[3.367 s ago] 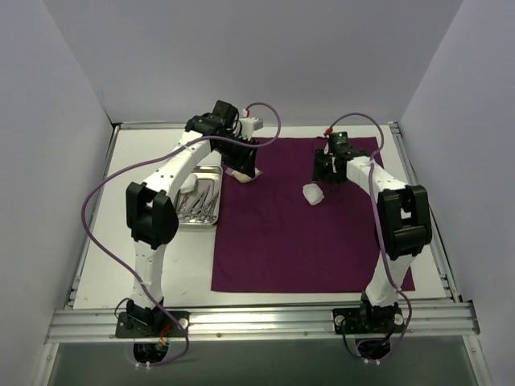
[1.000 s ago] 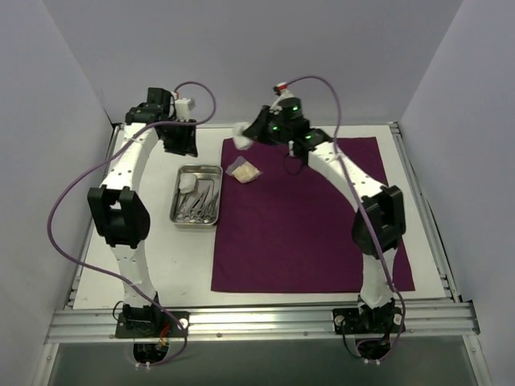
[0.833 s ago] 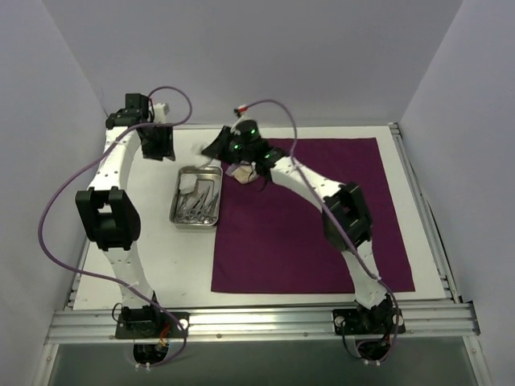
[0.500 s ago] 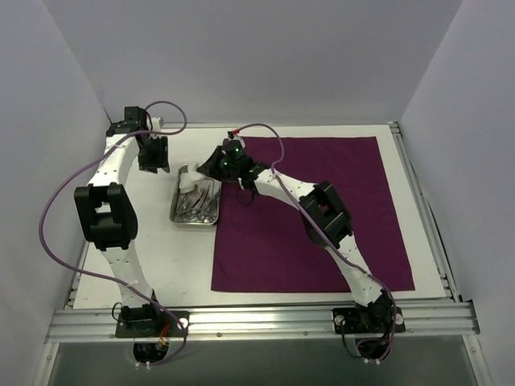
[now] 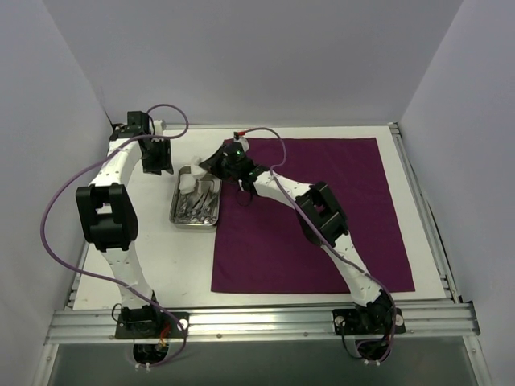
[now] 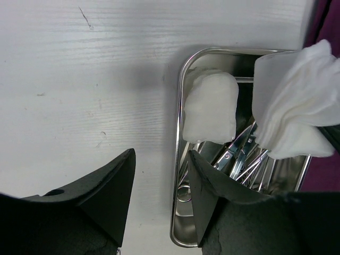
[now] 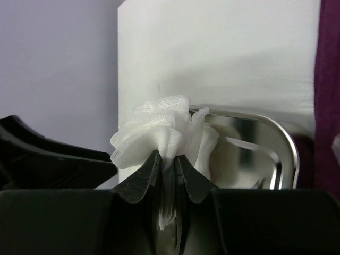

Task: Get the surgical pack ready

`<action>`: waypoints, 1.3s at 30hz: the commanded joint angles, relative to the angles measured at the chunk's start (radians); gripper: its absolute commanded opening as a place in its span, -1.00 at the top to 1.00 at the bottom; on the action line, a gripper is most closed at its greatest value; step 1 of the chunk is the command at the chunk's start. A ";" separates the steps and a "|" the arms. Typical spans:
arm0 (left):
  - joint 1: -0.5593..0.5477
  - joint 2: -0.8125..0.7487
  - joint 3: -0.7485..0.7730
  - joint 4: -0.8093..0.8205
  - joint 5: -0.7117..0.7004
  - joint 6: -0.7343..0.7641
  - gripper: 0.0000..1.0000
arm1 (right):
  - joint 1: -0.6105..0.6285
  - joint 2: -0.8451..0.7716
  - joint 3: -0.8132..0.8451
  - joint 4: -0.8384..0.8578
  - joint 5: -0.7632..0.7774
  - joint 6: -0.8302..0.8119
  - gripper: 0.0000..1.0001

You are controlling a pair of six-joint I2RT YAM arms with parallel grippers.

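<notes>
A small steel tray [image 5: 195, 217] sits left of the dark purple cloth [image 5: 322, 233] and holds scissor-like instruments [image 6: 241, 154] and a white gauze pad [image 6: 210, 111]. My right gripper [image 7: 169, 159] is shut on a second, bunched gauze pad [image 7: 156, 130], holding it above the tray's far end [image 5: 198, 165]. The left wrist view shows that pad [image 6: 297, 117] hanging over the tray's rim [image 6: 180, 106]. My left gripper [image 6: 159, 186] is open and empty, hovering over the table just beyond the tray's far left corner [image 5: 154, 159].
White tabletop [image 5: 121, 241] surrounds the tray, with a metal frame rail [image 5: 257, 322] along the near edge and walls close on three sides. The right arm [image 5: 322, 217] stretches diagonally across the cloth. The left gripper's dark body [image 7: 42, 154] is close to the held pad.
My right arm swung left from above the cloth's far edge, carrying the gauze pad over the tray. My left arm drew back toward the far left corner.
</notes>
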 commanded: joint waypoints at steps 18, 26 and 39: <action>-0.003 0.001 -0.008 0.053 0.013 -0.015 -0.07 | 0.039 0.025 0.004 -0.039 0.058 0.012 1.00; -0.003 0.001 -0.007 0.049 0.013 -0.015 -0.07 | 0.040 0.010 -0.007 -0.107 0.116 0.003 1.00; -0.003 0.004 0.000 0.049 0.016 -0.017 -0.08 | 0.065 0.022 0.093 -0.242 0.213 -0.071 0.84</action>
